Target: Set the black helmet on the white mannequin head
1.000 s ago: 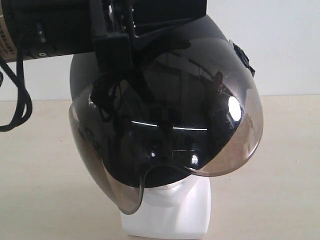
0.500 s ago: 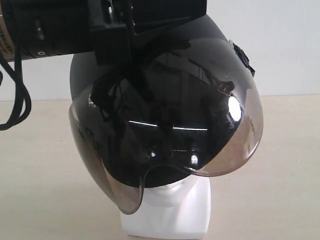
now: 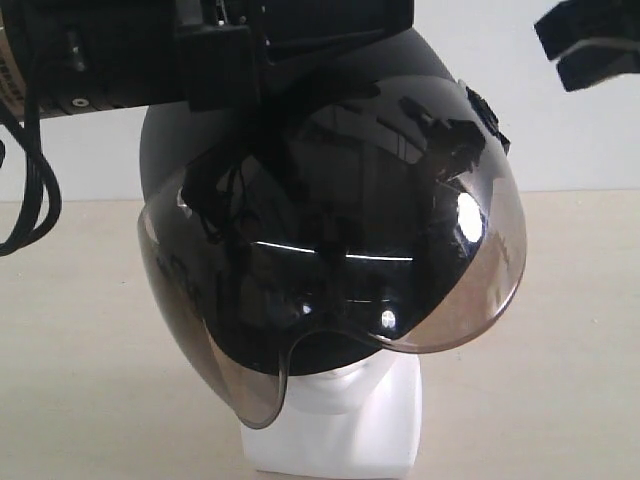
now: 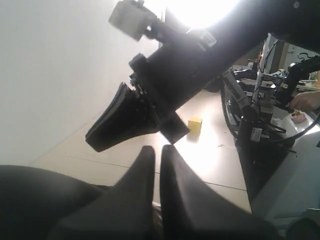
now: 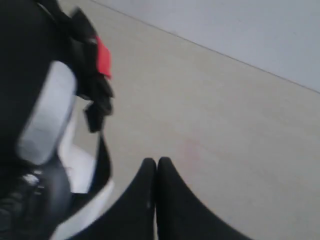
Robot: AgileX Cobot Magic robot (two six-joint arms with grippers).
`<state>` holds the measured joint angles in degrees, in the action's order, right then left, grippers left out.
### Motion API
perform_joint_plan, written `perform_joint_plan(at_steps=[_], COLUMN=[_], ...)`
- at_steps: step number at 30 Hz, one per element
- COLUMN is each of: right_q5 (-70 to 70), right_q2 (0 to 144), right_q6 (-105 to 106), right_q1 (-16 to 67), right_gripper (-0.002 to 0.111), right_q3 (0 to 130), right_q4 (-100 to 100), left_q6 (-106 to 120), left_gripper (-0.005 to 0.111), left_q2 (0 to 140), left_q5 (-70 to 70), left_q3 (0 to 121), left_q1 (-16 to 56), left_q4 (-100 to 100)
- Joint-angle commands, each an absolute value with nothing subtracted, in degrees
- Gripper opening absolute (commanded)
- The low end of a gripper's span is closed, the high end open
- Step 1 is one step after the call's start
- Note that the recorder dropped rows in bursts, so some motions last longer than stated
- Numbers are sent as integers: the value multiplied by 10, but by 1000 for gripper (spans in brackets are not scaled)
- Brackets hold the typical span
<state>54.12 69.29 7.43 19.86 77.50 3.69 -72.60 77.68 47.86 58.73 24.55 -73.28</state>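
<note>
The black helmet (image 3: pixel 300 150) sits over the white mannequin head (image 3: pixel 345 385), its smoky visor (image 3: pixel 440 290) covering the face down to the chin. The head's squarish neck base (image 3: pixel 340 445) stands on the table. My left arm (image 3: pixel 100 55) reaches over the helmet's crown, where its fingers merge with the black shell. In the left wrist view my left gripper (image 4: pixel 156 150) shows only a thin slit between its jaws, and the dark shell (image 4: pixel 30 200) lies beside it. My right gripper (image 3: pixel 590 45) hangs shut at the upper right, clear of the helmet (image 5: pixel 30 60).
Beige tabletop (image 3: pixel 560 380) lies all round the base, with a white wall behind. A small yellow block (image 4: pixel 195 125) lies on the table farther off. A black cable (image 3: pixel 35 200) loops down from the left arm. Equipment racks (image 4: pixel 260 115) stand beyond the table edge.
My right gripper has come into the exterior view at the upper right. The left arm's wrist block has risen slightly over the crown. The helmet and head have not moved.
</note>
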Motion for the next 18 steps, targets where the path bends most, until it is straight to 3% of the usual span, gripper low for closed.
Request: perform_joint_plan(at_steps=[1,4,8,18], right_q5=[500,525,652,688], right_q2=[673,700,753,769], right_q6=[149,185,382,433], right_q1=[155,54,-109,-59], right_gripper=[0,0,0,3], right_q3=[776,776,776,776], right_q4=[145,195,478,517], left_q6=[-737,-742,-742,-746], left_gripper=[4,4,4,4], left_q2=[780,780,780,780], left_q5=[467,467,467,467], left_q3=[585,585,585,585], left_q1=[246,246,246,246], left_q4=[-747,-747,-747,-747])
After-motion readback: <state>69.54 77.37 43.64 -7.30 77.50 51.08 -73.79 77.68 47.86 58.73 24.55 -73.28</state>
